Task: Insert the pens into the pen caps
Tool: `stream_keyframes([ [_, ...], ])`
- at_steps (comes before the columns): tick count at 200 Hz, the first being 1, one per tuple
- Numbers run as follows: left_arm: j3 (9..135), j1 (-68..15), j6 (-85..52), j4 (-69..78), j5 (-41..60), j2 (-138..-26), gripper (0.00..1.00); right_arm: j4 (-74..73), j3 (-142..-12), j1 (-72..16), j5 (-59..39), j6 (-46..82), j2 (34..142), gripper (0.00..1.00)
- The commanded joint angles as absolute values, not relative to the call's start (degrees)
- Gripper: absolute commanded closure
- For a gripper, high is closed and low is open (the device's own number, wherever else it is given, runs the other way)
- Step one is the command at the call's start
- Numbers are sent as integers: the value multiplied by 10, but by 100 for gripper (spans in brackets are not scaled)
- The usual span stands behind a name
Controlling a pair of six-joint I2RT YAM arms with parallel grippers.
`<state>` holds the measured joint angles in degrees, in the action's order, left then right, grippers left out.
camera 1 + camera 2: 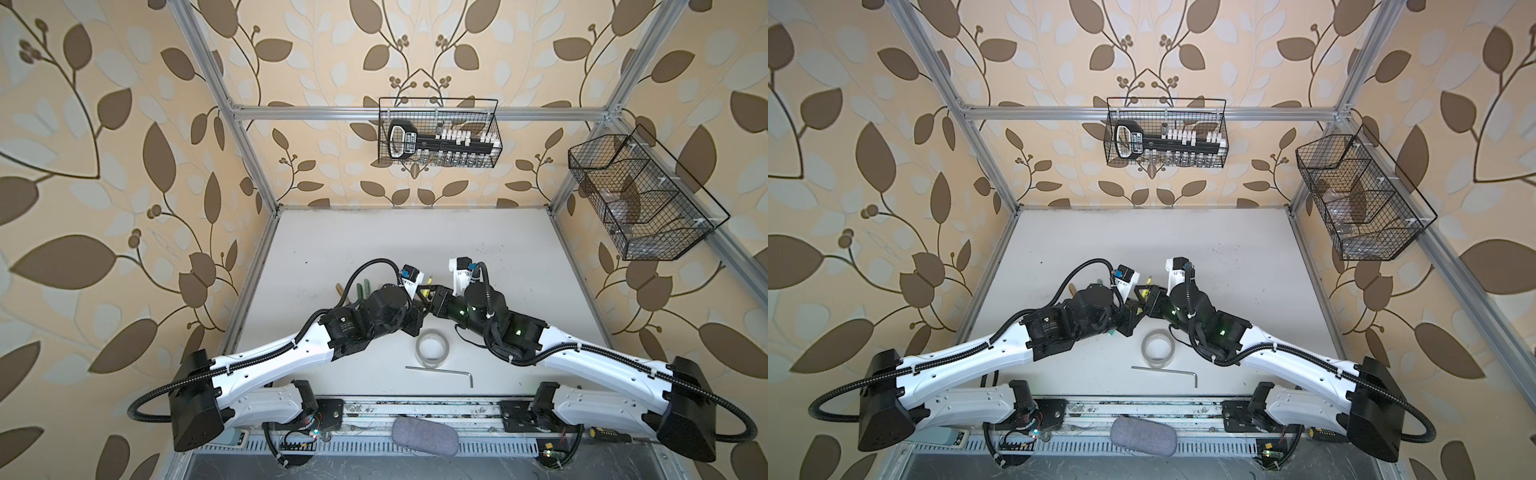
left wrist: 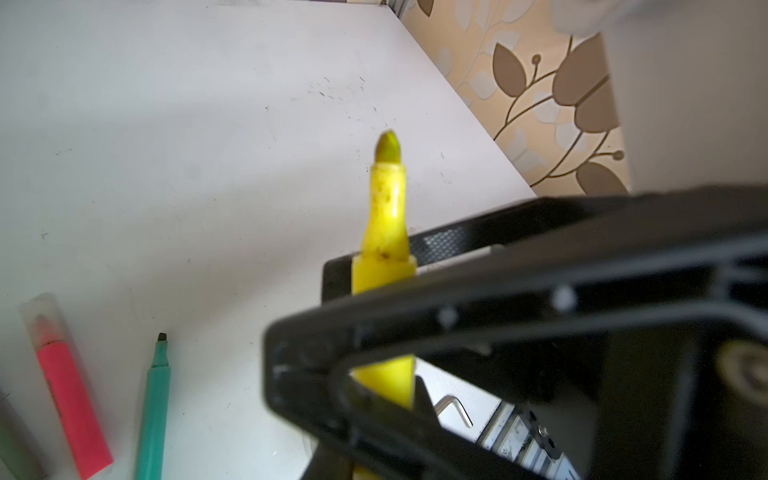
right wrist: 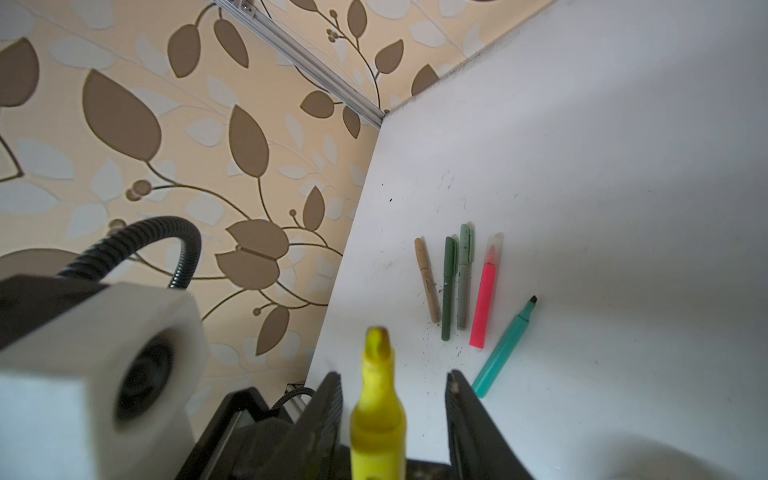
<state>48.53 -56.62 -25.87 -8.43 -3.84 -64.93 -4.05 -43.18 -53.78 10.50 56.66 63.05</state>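
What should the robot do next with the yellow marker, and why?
Probably draw the right gripper back: its jaws stand open around the yellow marker without gripping, while the left gripper clamps it, bare tip out, so the right one looks free.

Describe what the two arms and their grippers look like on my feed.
The left arm and right arm match: white moulded shells, black motor joints, black ribbed cable conduits. Green lights glow on the right arm's joints. The left gripper and right gripper have black fingers with textured pads.
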Motion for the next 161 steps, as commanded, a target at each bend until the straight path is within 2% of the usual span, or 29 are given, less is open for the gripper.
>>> stream_keyframes([
  [1,477,-565,-271,-47,-88,-633,100,32,-427,-542,150,548,577,50],
  [34,457,-537,-301,-40,-96,-618,100,203,-406,-490,185,534,505,48],
  [79,443,-520,-315,-46,-94,-590,100,361,-350,-355,143,496,444,48],
  [105,438,-520,-314,-48,-100,-580,100,366,-307,-324,123,481,433,44],
  [161,438,-520,-314,-53,-94,-574,100,309,-255,-264,90,457,502,35],
])
